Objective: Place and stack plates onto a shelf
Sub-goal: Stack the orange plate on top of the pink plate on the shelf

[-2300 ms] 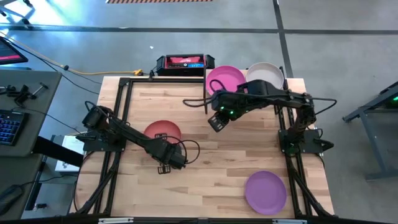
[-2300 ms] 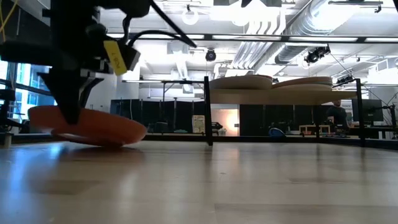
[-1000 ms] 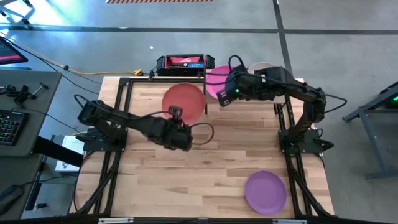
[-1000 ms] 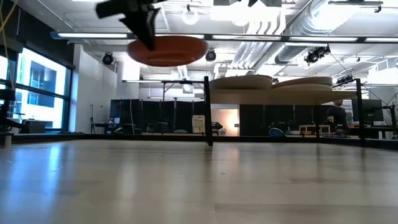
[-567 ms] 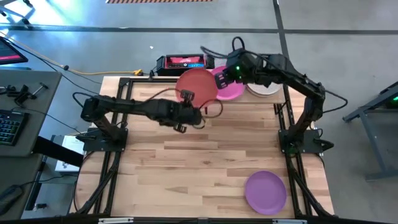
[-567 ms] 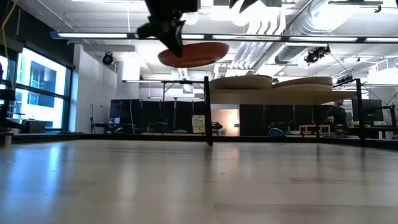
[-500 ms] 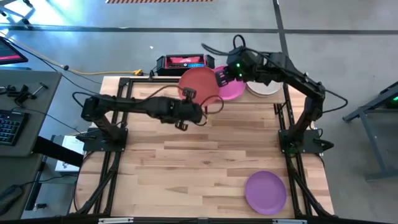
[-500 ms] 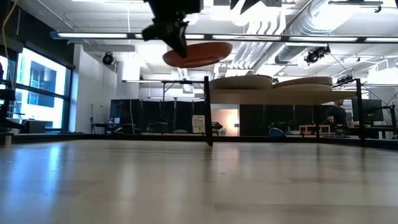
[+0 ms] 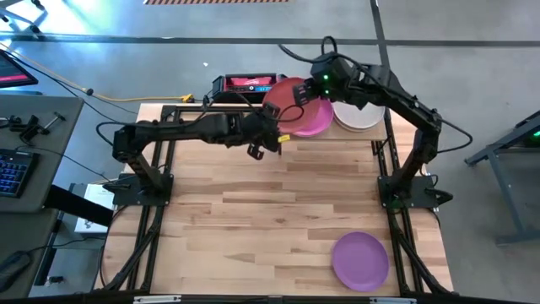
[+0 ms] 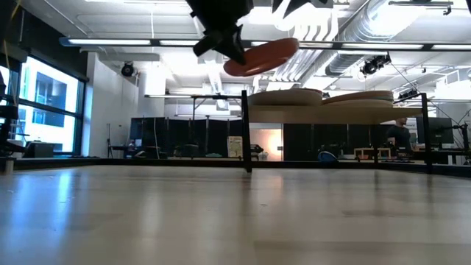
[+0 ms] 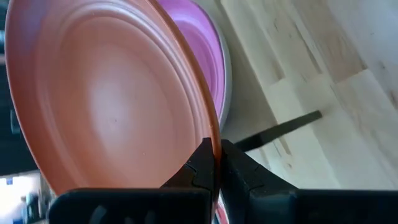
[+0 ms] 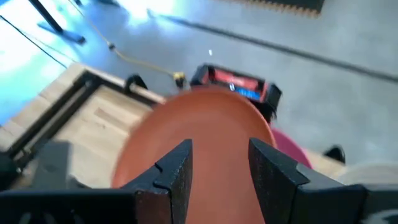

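Since the earlier frames, orange-red plate (image 9: pixel 287 99) carried from the near-left tabletop up and across to the shelf's left end; right arm risen from table centre to above the shelf.

Tabletop (image 9: pixel 253 219): light wood, largest item, bearing frame and both arm bases.

Shelf (image 10: pixel 324 112): wood board on black posts at the far edge, seen side-on in the low view. Two stacks on it.

Left stack: magenta plate (image 9: pixel 314 118) on top, what lies under it hidden. Right stack: off-white plate (image 9: pixel 361 116) on top.

Purple plate (image 9: pixel 360 260): flat on the tabletop, near-right corner, well apart from both arms, not yet shelved.

Orange-red plate: held in the air, tilted, above and overlapping the left side of the magenta plate. Not touching it, by the low view.

Left gripper (image 9: pixel 263 140): fingers pinched narrow on the near rim of the orange-red plate; the left wrist view shows both fingers (image 11: pixel 202 168) clamped across the edge.

Right gripper (image 9: pixel 314 83): fingers partly open, holding nothing, hovering just above the far side of the same plate.

Key relation, judged: the magenta stack lies beyond and below the held plate, away from the left gripper along the arm's reach. The plate needs carrying farther over, levelling and lowering. Left arm does the placing; the right is close enough to collide.
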